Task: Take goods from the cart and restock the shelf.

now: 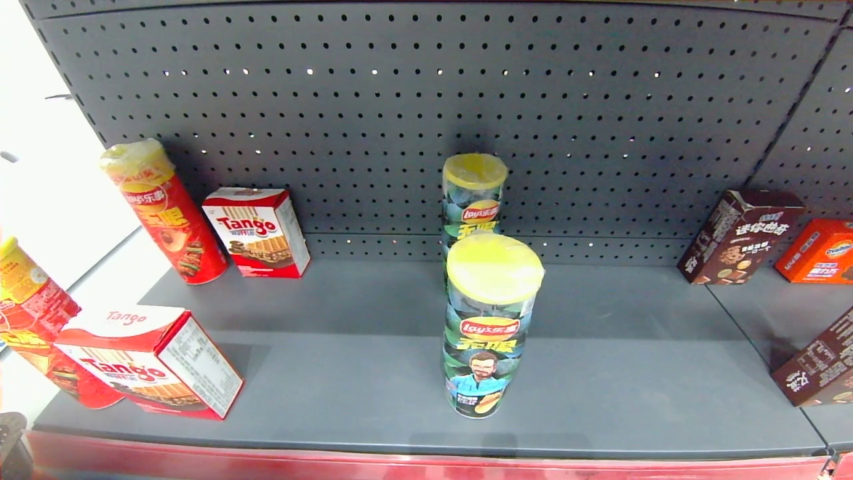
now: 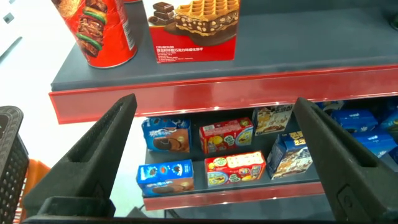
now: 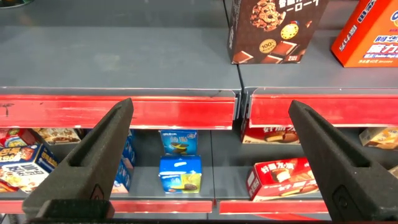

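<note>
Left claw (image 2: 214, 102) and right claw (image 3: 211, 104) spread apart, empty, before the shelf (image 1: 600, 373). Green crisp tubes (image 1: 490, 333) stand mid-shelf, one behind another: light, stiff, probably dentable card; grip mid-body across the diameter

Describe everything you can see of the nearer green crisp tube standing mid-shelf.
The nearer green tube is a tall cylinder, seemingly printed card, with a closed yellow plastic-looking lid. Its wrap shows a red-and-yellow logo, yellow lettering and a drawn figure in blue. It stands upright on the grey shelf, near its front edge, ahead of a matching tube at the back. Whether those two touch cannot be told; nothing else touches it.
</note>
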{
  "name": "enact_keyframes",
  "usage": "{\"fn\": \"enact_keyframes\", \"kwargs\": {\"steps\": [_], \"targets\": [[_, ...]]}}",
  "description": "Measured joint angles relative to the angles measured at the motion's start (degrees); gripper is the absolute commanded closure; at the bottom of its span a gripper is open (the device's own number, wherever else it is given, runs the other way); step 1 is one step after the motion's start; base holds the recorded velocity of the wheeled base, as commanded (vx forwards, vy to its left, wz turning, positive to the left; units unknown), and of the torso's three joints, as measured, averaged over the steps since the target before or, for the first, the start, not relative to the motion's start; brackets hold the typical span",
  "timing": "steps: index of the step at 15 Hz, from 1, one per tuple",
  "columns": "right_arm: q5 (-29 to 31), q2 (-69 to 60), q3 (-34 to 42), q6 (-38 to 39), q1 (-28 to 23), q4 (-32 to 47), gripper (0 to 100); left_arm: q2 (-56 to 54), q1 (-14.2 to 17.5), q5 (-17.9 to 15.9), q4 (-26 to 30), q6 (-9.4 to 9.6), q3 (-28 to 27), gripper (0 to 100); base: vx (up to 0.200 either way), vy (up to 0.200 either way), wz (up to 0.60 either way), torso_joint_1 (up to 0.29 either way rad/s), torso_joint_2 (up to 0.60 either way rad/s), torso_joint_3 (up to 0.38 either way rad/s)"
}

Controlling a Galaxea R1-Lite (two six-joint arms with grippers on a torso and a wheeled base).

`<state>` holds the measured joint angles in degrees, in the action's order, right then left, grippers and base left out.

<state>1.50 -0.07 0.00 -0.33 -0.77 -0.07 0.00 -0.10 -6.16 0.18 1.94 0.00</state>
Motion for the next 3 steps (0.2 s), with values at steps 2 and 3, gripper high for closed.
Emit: {"fn": "enact_keyframes", "kwargs": {"steps": [2,3], "targets": [[0.0,0.0,0.0,-0.2,0.0,0.0,0,0.0,0.0,0.0,0.0,0.0,0.0,0,0.0,0.0,0.0,0.0,0.0,0.0],[-0.1,0.0,0.0,-0.3,0.0,0.0,0,0.0,0.0,0.0,0.0,0.0,0.0,0,0.0,0.0,0.0,0.0,0.0,0.0]]}}
